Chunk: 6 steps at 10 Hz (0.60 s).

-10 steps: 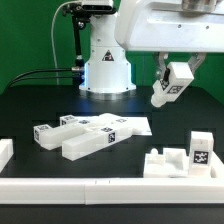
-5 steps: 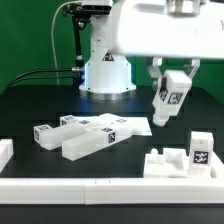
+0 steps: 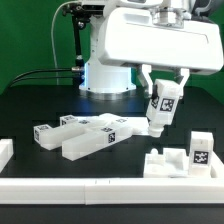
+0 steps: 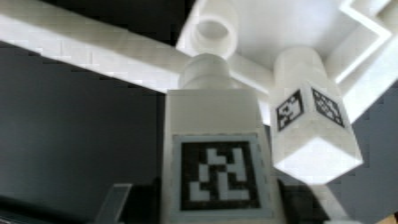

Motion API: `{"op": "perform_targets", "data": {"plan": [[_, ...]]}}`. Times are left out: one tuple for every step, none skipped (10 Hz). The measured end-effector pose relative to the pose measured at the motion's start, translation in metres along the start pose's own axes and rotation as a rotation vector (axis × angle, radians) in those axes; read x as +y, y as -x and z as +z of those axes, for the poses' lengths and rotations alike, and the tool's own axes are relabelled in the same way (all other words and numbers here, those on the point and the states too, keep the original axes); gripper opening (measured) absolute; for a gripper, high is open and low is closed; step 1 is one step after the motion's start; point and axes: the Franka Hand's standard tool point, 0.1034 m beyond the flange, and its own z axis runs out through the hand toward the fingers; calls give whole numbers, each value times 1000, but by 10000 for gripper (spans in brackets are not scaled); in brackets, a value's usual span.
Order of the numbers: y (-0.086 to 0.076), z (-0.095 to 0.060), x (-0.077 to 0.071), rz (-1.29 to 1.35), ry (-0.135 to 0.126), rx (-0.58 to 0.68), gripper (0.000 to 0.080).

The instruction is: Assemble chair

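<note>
Lowered and carried toward the exterior view's left since the earlier frames, the claw [image 3: 164, 92] is now found well above the table [image 3: 30, 110]. The tagged chair post [image 3: 160, 112] clenched between its jaws has been brought nearly upright. Toward the exterior view's left, a cluster of tagged chair bars [image 3: 85, 137] is laid flat on the table; whether any are already joined cannot be told. Right of the cluster, the post is held with its lower end well above the table. Farthest right, a blocky chair part [image 3: 170, 163] carrying an upright tagged block is set beside the front rail [image 3: 100, 188]. Assembly is judged to be at an early stage: no standing frame is seen, and most joints are left to be made.
</note>
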Motion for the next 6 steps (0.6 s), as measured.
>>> {"op": "perform_targets", "data": {"plan": [[12, 3, 19, 12, -15, -53, 284], [21, 7, 34, 47, -44, -98, 284], [24, 15, 36, 58, -75, -102, 284], [22, 22, 28, 104, -90, -85, 284], [9, 20, 7, 151, -113, -67, 284], [-10, 9, -13, 220, -126, -48, 284]]}}
